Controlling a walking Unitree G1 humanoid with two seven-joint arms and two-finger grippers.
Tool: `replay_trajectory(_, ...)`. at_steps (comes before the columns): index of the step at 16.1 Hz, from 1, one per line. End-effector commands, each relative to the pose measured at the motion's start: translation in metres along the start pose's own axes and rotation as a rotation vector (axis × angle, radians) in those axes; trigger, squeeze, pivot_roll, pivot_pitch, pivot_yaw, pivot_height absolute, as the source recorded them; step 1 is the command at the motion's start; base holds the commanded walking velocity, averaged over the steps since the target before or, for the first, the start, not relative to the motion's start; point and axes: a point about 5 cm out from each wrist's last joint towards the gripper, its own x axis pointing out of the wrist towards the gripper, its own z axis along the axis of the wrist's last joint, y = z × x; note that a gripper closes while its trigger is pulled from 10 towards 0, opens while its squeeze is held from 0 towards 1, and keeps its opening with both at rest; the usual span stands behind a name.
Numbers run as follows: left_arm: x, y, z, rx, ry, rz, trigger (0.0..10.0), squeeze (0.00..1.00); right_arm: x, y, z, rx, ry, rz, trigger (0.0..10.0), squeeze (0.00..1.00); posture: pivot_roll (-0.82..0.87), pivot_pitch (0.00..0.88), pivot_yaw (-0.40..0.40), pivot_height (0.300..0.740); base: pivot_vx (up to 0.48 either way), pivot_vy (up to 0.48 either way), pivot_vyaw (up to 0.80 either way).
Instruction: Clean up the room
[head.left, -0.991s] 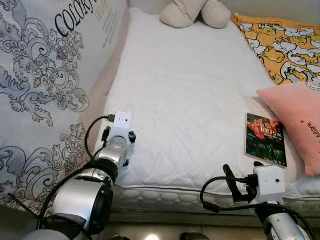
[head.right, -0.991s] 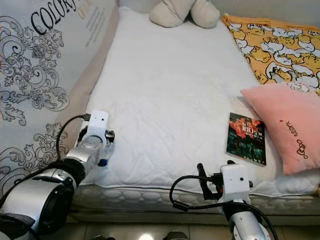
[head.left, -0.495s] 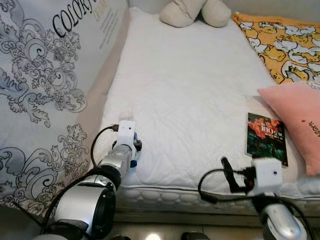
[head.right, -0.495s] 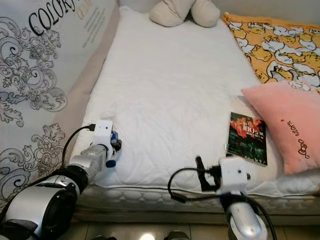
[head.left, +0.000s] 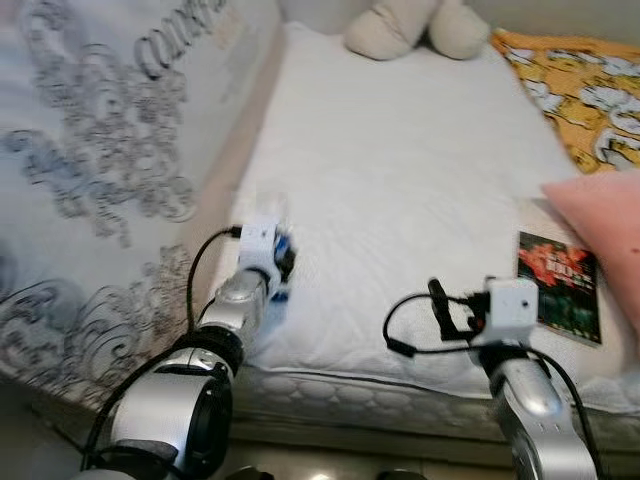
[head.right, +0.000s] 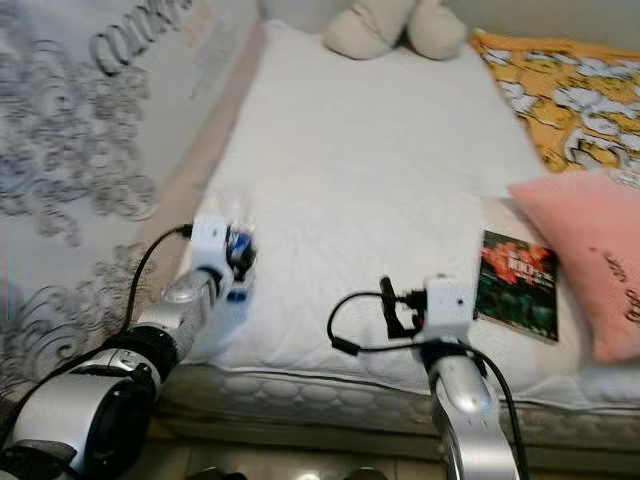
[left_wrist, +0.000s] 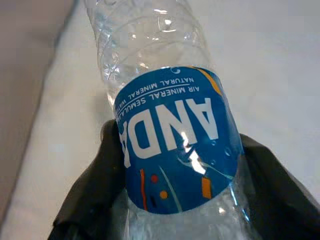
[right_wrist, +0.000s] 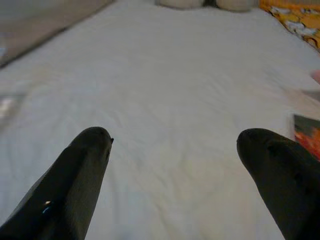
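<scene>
- Between the two black fingers (left_wrist: 95, 195) of your left gripper (left_wrist: 175, 210) you see a clear plastic water bottle (left_wrist: 167, 125); the fingers press on both sides of its blue label, so this gripper is clamped on the bottle.
- From the head views, your left gripper (head.left: 268, 262) is at the left edge of the white mattress (head.left: 400, 190), and the bottle (head.right: 232, 262) shows as a pale blurred shape with a blue spot just at the wrist camera.
- Beside this gripper, on its outer side, stands the grey patterned bed panel (head.left: 110, 180), with a beige strip between the panel and the mattress.
- Ahead of your right gripper (right_wrist: 175, 145) lies only the bare white mattress; its two fingers are spread wide apart and nothing is between them.
- You can see the right gripper's arm (head.right: 445, 330) near the foot edge of the mattress, with a black cable looping at its wrist.
- Just to the outer side of the right gripper lies a book (head.right: 518, 284) with a dark green and red cover, flat on the mattress and apart from the fingers.
- Further to that side, a pink pillow (head.right: 590, 260) lies near the book, and beyond it an orange patterned blanket (head.right: 570, 110).
- Far ahead of both grippers, at the head of the bed, rests a beige plush toy (head.left: 415, 27).
- Both head views are somewhat blurred.
</scene>
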Motion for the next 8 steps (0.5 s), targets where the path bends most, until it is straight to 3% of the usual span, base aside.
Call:
replay_trajectory(1,-0.001,0.0,0.006,-0.02,-0.058,-0.019,0.0,0.0,0.003,-0.005,-0.002,0.016,-0.005,-0.025,10.0,0.0,-0.16,0.0,0.046,0.74,0.0,0.0,0.0)
replay_trajectory(3,-0.006,0.003,0.025,0.018,-0.224,-0.042,0.0,0.0,0.013,-0.008,-0.001,0.02,-0.026,-0.043,10.0,0.0,-0.13,0.0,0.045,0.74,0.0,0.0,0.0)
replay_trajectory(4,-0.007,0.005,0.029,0.026,-0.25,-0.041,0.0,0.0,0.015,-0.008,-0.001,0.019,-0.029,-0.048,10.0,0.0,-0.14,0.0,0.048,0.74,0.0,0.0,0.0)
replay_trajectory(5,-0.017,0.017,0.041,0.062,-0.363,-0.018,0.0,0.0,0.019,-0.011,0.006,0.017,-0.066,-0.067,10.0,0.0,-0.14,0.0,0.064,0.74,0.0,0.0,0.0)
replay_trajectory(6,-0.021,0.019,0.044,0.068,-0.397,-0.017,0.0,0.0,0.02,-0.012,0.007,0.016,-0.076,-0.076,10.0,0.0,-0.13,0.0,0.068,0.74,0.0,0.0,0.0)
replay_trajectory(8,-0.051,0.022,0.061,0.128,-0.604,-0.051,0.0,0.0,0.017,-0.02,0.015,-0.009,-0.14,-0.144,10.0,0.0,-0.13,0.0,0.076,0.74,0.0,0.0,0.0)
